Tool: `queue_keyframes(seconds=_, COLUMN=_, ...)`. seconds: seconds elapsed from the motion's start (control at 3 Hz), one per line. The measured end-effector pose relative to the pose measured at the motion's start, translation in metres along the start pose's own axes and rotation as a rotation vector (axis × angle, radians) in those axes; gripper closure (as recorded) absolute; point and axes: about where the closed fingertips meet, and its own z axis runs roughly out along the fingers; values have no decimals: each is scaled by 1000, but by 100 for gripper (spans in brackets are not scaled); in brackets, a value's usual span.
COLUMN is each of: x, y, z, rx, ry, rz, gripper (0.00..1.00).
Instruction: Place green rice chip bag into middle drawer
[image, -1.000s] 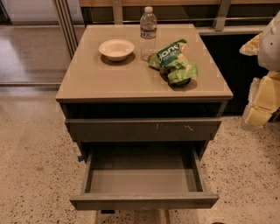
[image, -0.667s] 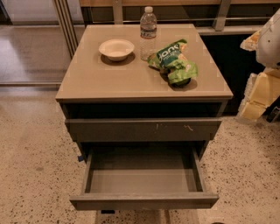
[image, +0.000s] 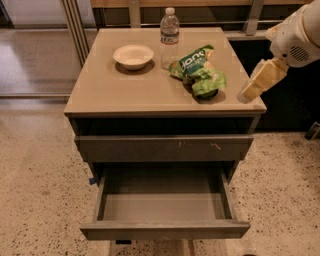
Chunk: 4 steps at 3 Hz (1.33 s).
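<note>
While the bag (image: 199, 72) lies on the cabinet top (image: 110, 90) by the bottle (image: 169, 37), your gripper (image: 262, 80) hangs right of it, apart | grip: open | step: reach | next: grasp bag, lower into open drawer (image: 165, 230)

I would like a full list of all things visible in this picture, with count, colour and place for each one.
bowl: one, white, cabinet top, rear left
water bottle: one, clear, white cap, right of the bowl
green rice chip bag: one, green, lying right of the bottle
cabinet: one, beige top, grey body, centre
scratched drawer front: one, grey, shut, upper
middle drawer: one, grey, pulled open, below it
floor: speckled beige
gripper: one, cream, over the top's right edge, apart from the bag
arm: one, white, upper right
</note>
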Motion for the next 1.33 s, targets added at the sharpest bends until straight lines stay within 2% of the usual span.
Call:
queue_keyframes(seconds=0.33, x=-22, y=-32, z=29, rx=26, ry=-149, rz=37, gripper=0)
queue_keyframes(seconds=0.67, x=-26, y=-39, z=36, rx=30, ry=-180, rz=50, gripper=0)
queue_keyframes(seconds=1.0, x=-26, y=-39, z=37, rx=30, ry=-180, rz=49, gripper=0)
queue_keyframes(seconds=1.33, x=-19, y=-35, z=56, rx=32, ry=-201, rz=47, gripper=0)
